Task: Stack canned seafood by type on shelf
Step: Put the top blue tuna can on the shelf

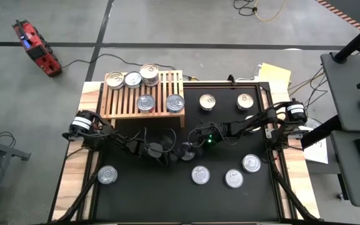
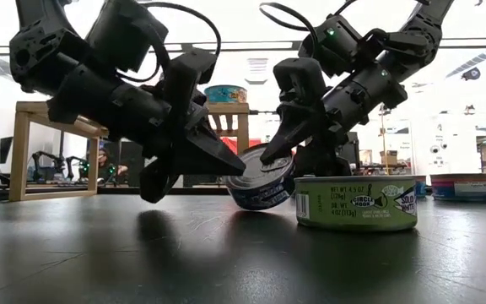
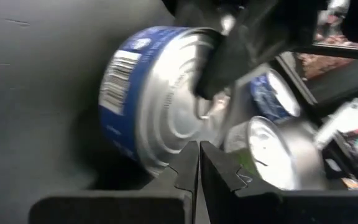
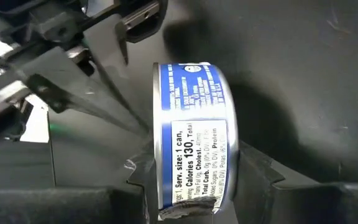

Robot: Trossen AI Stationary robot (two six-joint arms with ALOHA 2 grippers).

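Probably lab: concrete floor [image 1: 167,25], cables, workbenches [image 1: 355,94].

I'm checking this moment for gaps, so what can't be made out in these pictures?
- High view: the blue can between the arms is hidden by the right tool and left tool.
- Low view: the blue can is partly covered by both tools and the green can.
- Low view: cans on the shelf are mostly hidden by the arms.

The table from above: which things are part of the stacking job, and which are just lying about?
Job:
blue-label can, tilted between the right end effector fingers
green-label can
loose cans
shelf
left end effector, shut

Lying about:
red tool
yellow paper
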